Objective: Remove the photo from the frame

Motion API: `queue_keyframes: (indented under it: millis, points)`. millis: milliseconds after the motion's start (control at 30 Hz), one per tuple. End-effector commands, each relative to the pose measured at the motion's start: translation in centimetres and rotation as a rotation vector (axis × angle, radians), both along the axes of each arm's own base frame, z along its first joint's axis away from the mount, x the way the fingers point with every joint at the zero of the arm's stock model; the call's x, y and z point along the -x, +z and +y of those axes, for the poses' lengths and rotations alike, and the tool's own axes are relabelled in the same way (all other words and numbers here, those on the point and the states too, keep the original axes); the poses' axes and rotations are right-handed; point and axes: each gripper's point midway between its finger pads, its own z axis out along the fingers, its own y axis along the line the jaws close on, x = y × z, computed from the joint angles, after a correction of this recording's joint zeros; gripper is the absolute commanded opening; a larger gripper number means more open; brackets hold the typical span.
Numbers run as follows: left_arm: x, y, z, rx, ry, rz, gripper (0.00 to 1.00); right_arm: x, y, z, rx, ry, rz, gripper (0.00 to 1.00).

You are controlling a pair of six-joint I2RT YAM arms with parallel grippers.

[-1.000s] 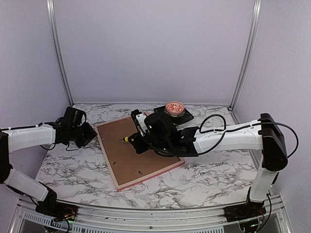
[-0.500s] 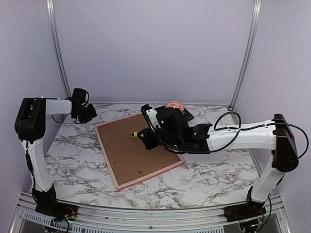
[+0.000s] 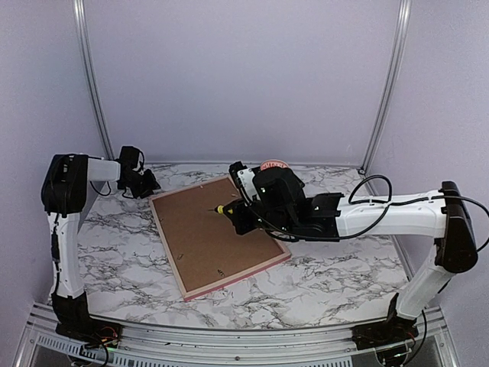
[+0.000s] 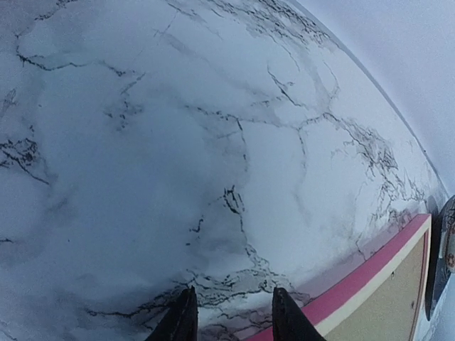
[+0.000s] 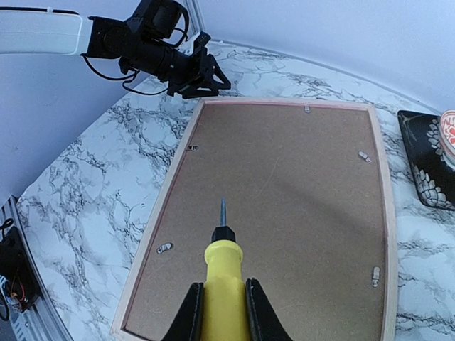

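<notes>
Marble table [image 3: 328,283], backing board [image 3: 202,245] inside frame [image 3: 237,278]

SITE: robotics lab test cell | WALLS: plain lilac panels [image 3: 244,76] closed it in on three sides, joined by aluminium posts [image 3: 90,84] | BENCH: marble-patterned table [image 3: 336,275] | RIG: left arm [image 3: 63,260] and right arm [image 3: 397,218] were bolted to a metal rail [image 3: 229,336] at the near edge, with bare wiring [image 3: 103,334] at the bases

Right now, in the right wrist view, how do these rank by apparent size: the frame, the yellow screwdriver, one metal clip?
Largest to smallest:
1. frame
2. yellow screwdriver, though it is very near the camera, which enlarges it
3. metal clip
</notes>
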Motion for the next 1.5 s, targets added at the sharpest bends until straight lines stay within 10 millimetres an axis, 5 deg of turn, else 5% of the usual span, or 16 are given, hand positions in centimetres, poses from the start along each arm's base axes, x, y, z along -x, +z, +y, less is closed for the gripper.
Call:
queue_keyframes:
  millis: [0,200,500,600,900,1200,1467]
  points:
    - [4.6,-1.4,-0.5,0.018,-0.026,0.095,0.38,-0.2,0.0,-1.0,0.033,-0.011,-0.015,0.0]
    - [9.7,-1.4,-1.2,0.056,-0.004,0.09,0.37,-0.5,-1.2,-1.6,0.069,-0.011,-0.002,0.0]
    - [18.9,-2.2,-7.9,0.118,-0.059,0.109,0.36,0.6,-4.9,-0.2,0.149,0.102,0.044,0.0]
    - [21.3,-1.8,-8.5,0.098,-0.064,0.107,0.36,1.0,-6.2,0.5,0.179,0.158,0.049,0.0]
    - [23.1,1.3,-7.0,-0.027,-0.144,0.094,0.49,3.3,-8.4,1.5,0.201,0.33,0.07,0.0]
    - [25.1,-0.6,-8.9,-0.096,-0.25,0.147,0.56,5.3,-10.0,0.4,0.215,0.388,0.121,0.0]
    - [26.1,-2.5,-8.0,-0.179,-0.234,0.209,0.54,5.6,-10.9,0.9,0.195,0.401,0.147,0.0]
